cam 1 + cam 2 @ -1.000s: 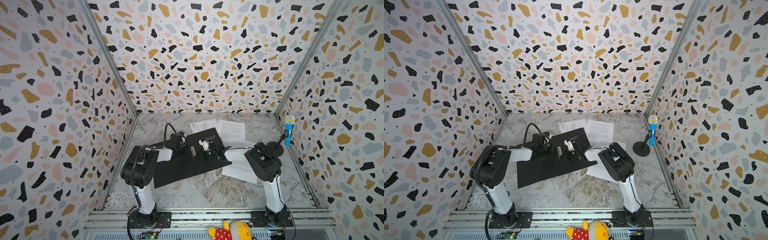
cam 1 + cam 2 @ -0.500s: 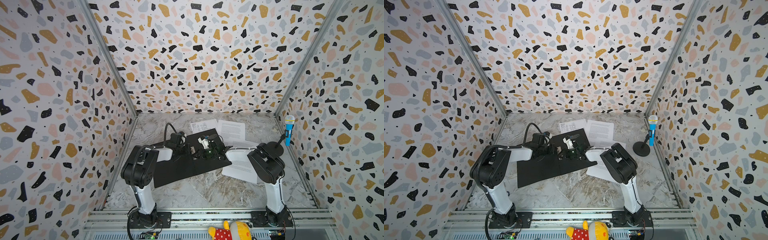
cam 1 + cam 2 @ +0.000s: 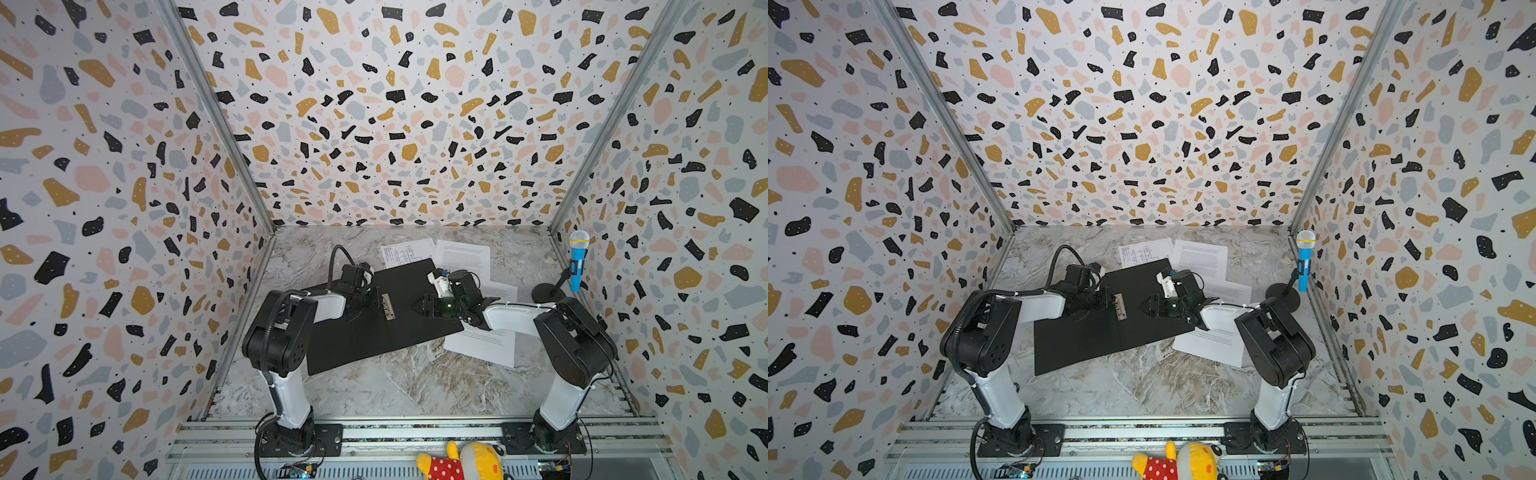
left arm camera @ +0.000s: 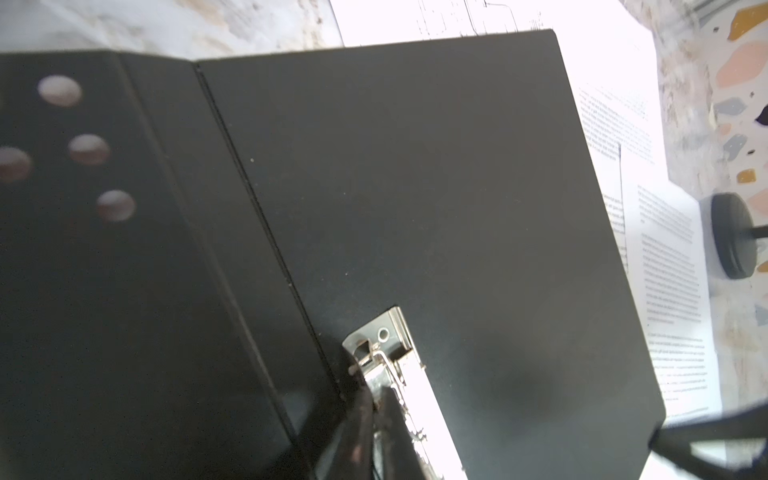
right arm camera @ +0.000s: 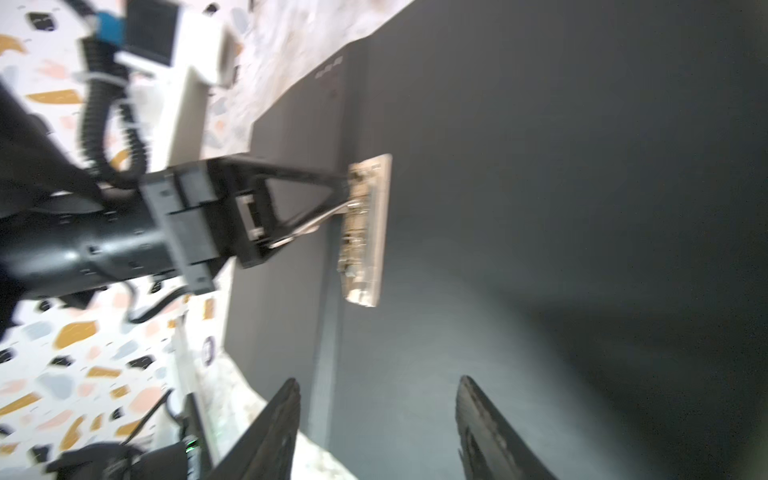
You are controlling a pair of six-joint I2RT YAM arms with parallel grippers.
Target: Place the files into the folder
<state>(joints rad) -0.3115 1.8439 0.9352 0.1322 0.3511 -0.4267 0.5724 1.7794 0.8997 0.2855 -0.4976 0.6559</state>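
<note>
The folder [image 3: 353, 345] [image 3: 1084, 340] lies open on the table, black inside up, with its metal clip [image 3: 387, 306] [image 4: 399, 353] [image 5: 368, 232] by the spine. My left gripper [image 3: 380, 301] [image 4: 376, 392] has its fingers almost together, tips on the clip's wire lever. My right gripper [image 3: 417, 307] [image 5: 378, 380] hovers open over the folder's right half, holding nothing. The files lie outside the folder. A drawing sheet [image 3: 405, 251] and a text sheet [image 3: 465, 255] sit behind it. Another text sheet [image 3: 482, 345] lies to its right, partly under my right arm.
A blue toy microphone [image 3: 578, 259] stands on a black round base [image 3: 547, 293] at the right wall. A red and yellow plush toy [image 3: 461, 463] lies on the front rail. Terrazzo-patterned walls close in the marble table on three sides.
My right gripper has opened from shut and drawn back to the right over the folder. My left gripper stays at the clip, its fingers barely parting.
</note>
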